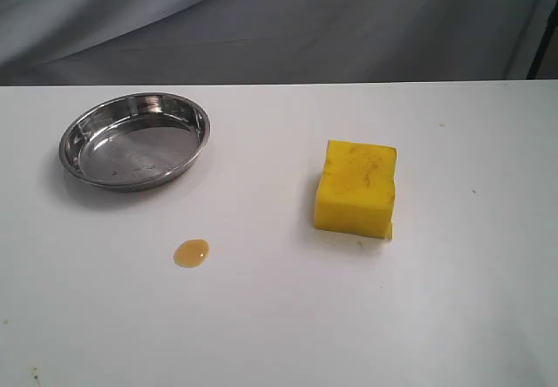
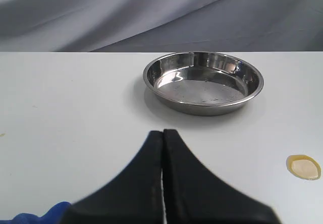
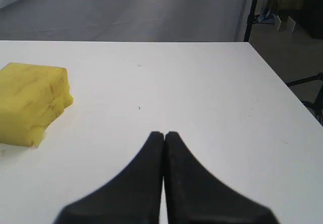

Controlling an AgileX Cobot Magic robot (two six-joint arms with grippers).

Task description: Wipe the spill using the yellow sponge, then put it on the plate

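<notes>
Tabletop [image 1: 453,317]: white, flat, carrying all three task items.

Plate [image 1: 131,147]: shiny steel dish at far left, upright on its base, with nothing in it.

Yellow sponge [image 1: 356,186]: right of middle, well apart from the plate. It lies flat with its stained face up. I judge it light, soft and compressible, so it will squash under a firm squeeze and is unlikely to slip. I plan to take hold across two opposite side faces, about midway up, coming down from above. The block is roughly square, so I cannot name a definite long axis. Its edges sit turned slightly off the table's far edge.

Spill [image 1: 191,253]: small amber blob at near left, nearer than the plate and apart from it. It is intact and unsmeared, so I judge the wipe not yet begun.

Pincers: my left gripper [image 2: 162,133] has its jaws pressed together and holds nothing. It faces the plate. My right gripper [image 3: 164,134] is likewise closed and empty, with the sponge off to one side of it, not touched.
</notes>
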